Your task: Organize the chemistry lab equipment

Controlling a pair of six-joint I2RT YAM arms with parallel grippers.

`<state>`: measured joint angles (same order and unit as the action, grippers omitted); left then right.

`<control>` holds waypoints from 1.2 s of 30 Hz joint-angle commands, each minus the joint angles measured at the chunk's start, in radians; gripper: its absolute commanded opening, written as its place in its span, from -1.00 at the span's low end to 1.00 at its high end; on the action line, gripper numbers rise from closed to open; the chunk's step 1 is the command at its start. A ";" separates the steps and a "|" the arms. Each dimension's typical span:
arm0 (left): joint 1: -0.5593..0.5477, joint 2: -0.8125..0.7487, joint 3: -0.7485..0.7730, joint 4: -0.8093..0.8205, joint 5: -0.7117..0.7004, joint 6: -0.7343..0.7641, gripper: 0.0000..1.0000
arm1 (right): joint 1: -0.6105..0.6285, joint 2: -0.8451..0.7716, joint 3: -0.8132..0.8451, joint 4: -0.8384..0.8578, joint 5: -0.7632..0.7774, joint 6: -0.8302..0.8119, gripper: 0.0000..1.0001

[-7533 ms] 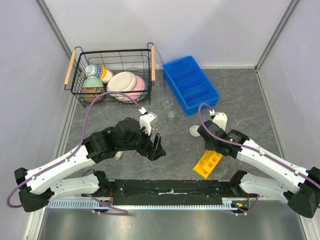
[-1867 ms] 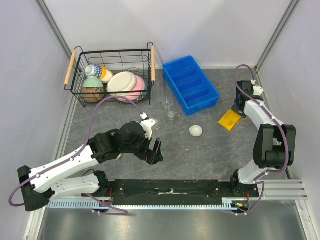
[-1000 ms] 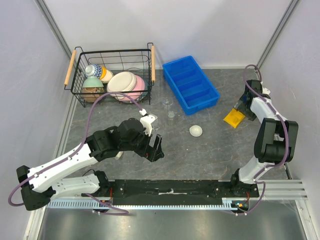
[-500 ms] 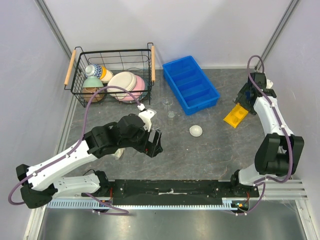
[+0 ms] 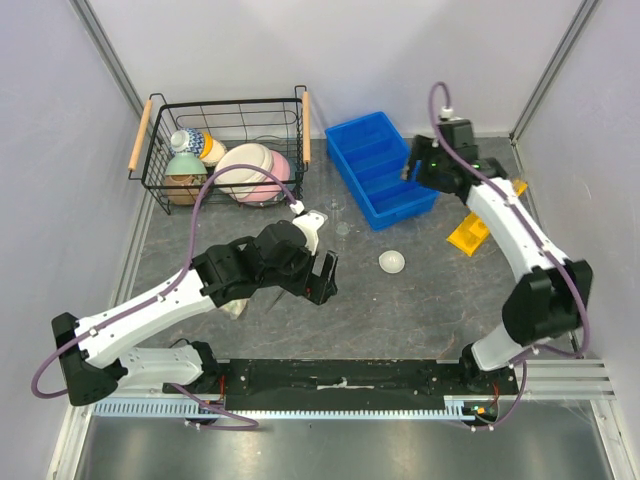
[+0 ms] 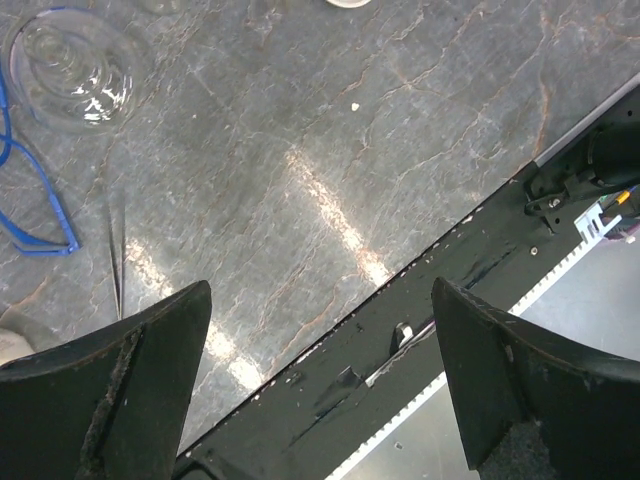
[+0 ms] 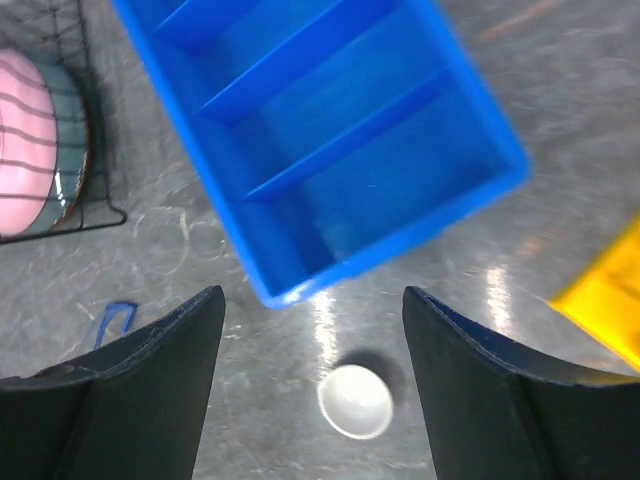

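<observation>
Yellow rack (image 5: 466, 238) lies at 3 o'clock on the tabletop (image 5: 430, 300), apart from the blue tray (image 5: 385, 170); I judge it set there for loading. White domed dish (image 5: 392, 262) sits at centre. Glass vessel (image 6: 72, 68) and thin tube (image 6: 115, 260) lie below my left gripper (image 6: 320, 300); right gripper (image 7: 312, 300) hovers over the tray. Both jaws released, holding nothing. Wire basket (image 5: 228, 101) of bowls (image 5: 245, 165), 11 o'clock, obstructs nothing.
</observation>
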<state>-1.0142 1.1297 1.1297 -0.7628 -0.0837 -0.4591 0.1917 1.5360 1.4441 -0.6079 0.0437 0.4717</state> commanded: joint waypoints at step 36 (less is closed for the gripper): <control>0.005 -0.212 -0.042 -0.013 0.087 -0.052 0.93 | 0.135 0.685 0.366 0.054 0.097 -0.008 0.02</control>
<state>-1.0138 0.9314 1.0588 -0.7692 0.0021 -0.5041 0.3225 2.2101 1.7775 -0.5182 0.1139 0.4873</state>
